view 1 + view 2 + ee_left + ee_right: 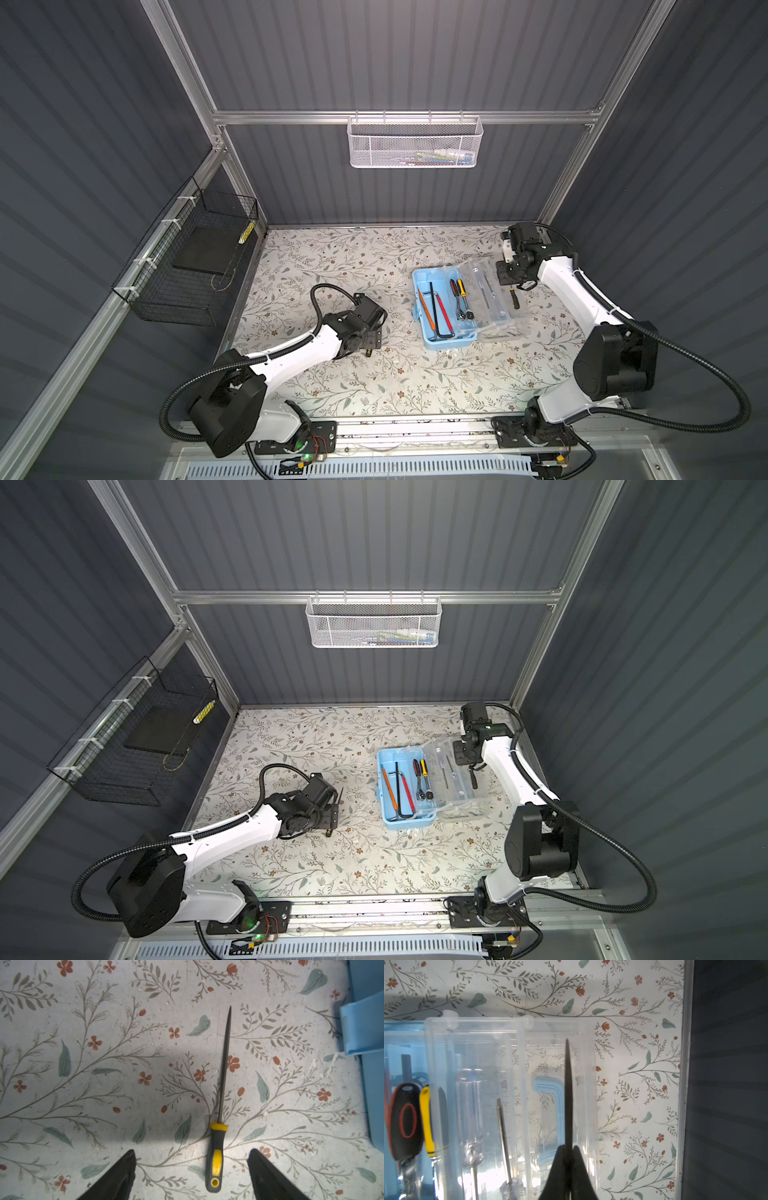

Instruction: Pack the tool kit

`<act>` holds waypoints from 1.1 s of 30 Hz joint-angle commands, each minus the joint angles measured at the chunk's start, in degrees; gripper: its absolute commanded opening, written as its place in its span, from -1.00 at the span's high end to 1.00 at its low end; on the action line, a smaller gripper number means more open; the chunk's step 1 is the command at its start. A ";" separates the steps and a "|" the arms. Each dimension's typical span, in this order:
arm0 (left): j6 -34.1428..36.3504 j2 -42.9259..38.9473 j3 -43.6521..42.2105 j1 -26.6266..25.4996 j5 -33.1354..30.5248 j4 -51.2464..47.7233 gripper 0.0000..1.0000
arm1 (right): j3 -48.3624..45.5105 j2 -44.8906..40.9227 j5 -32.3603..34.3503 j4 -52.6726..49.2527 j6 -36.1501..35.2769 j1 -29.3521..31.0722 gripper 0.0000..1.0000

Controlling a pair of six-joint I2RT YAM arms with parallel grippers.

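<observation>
Both my arms, left arm [299, 353] & right arm [561, 274]: white shells, black joint housings, black corrugated conduit [166, 409] zip-tied on. Left gripper [191, 1152] fingers [116, 1176] black, tapered. Green LED [306, 457] at near-left base.

Insp. count:
- 1 light blue box [451, 343] w/ 1 clear lid [498, 286].
- Files, 2: yellow-grey-handled file [221, 1093], dark-bladed file [568, 1095].
- L-shaped keys, 2: black key [432, 307], red key [443, 311].
- 1 orange slim rod [426, 309].
- Colour-handled drivers, 2: red-black driver [453, 286], yellow-black driver [460, 287].
- Clear drivers, 2: clear-handled screwdriver [470, 1105], pointed-tip screwdriver [503, 1136].
- Qty of chrome ratchet heads [462, 316] unclear.
- Baskets, 2: white mesh basket [411, 145], black wire basket [183, 291].
- Arms, 2: left arm [291, 353], right arm [573, 286].
- 1 desk [332, 257].
</observation>
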 commanded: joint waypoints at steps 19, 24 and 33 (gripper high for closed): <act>1.81 4.33 -1.21 -0.08 7.85 1.28 -0.22 | -1.70 -8.38 -5.07 2.98 8.49 -0.05 -0.39; 1.13 6.64 -2.12 -0.09 9.62 3.19 0.00 | -1.84 -11.59 -7.46 3.15 10.13 -0.05 -0.50; 1.33 8.38 -2.98 -0.03 11.49 5.98 0.77 | -6.43 -18.37 -15.71 7.36 16.11 0.12 -0.54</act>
